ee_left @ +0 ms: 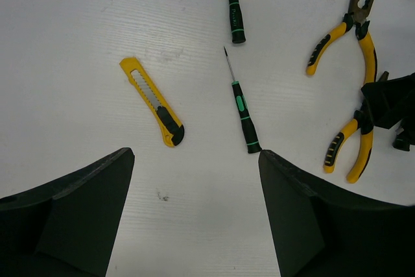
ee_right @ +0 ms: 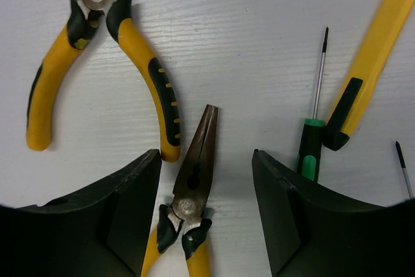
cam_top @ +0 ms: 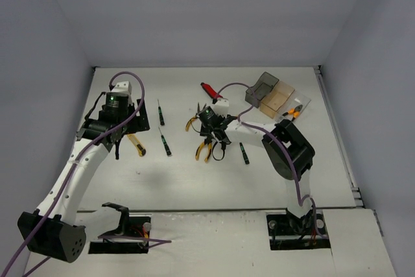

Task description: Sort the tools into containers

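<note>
Both hands are spread wide and hold nothing. Directly under the right hand (ee_right: 206,155), between its fingers, lie the long-nose pliers (ee_right: 193,196): nose pointing ahead, pivot just inside the fingertips, yellow handles running back under the palm. Picking these up looks like the step in hand. To do it well, the hand should drop straight down and close across the pivot or the top of the handles, where the tool is thickest; the tapering nose would likely slip out. Just ahead of its left finger, the handle of a second pair of pliers (ee_right: 139,50) ends close enough to be nudged. Ahead of its right finger lie a green-collared screwdriver (ee_right: 311,141) and a yellow bar (ee_right: 379,43) with a black slider, probably a utility knife, though only part shows. The left hand (ee_left: 194,157) hovers with a yellow utility knife (ee_left: 152,102) ahead of its left finger. Farthest, well off to the right hand's right, three bins (cam_top: 280,98) stand on the tabletop (cam_top: 324,180). Faint print on a farther screwdriver (ee_left: 233,8) is too small to read.
</note>
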You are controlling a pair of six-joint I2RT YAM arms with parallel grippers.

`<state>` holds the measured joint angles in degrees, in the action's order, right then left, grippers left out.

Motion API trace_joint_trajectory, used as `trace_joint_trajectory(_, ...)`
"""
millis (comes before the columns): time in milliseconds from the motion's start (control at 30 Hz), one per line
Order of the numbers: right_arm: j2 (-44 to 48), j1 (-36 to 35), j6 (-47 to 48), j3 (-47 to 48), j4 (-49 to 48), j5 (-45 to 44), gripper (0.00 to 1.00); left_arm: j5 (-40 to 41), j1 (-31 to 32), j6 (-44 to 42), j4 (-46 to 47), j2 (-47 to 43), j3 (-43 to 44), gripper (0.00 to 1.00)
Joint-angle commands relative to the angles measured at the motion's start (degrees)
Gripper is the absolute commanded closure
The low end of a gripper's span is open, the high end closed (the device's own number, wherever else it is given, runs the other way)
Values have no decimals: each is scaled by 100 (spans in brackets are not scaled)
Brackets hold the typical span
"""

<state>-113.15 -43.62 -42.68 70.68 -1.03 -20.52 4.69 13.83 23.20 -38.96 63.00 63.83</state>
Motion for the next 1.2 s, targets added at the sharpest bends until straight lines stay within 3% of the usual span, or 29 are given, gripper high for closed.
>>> trace_joint_trajectory(0,-117,-57,-291,146,272,-374,49,-20,-38,35,160,-17,6,25)
trace_joint_trajectory(633,-289,-581,-707,174,1254,-300,59,-65,-38,44,155,81,-2,25)
trace_joint_trajectory(867,-503,-649,-588,363,1245,-259,74,-73,-38,44,153,63,-11,25)
trace_joint_trajectory(967,-638,-648,-392,547,1245,-187,84,-70,-38,35,155,60,-11,25)
trace_joint_trajectory(1067,-734,-657,-130,666,1228,-68,100,-56,-38,35,152,46,-11,25)
trace_joint_trajectory(1167,-651,-692,267,680,1178,-19,100,-47,-38,35,159,37,-11,25)
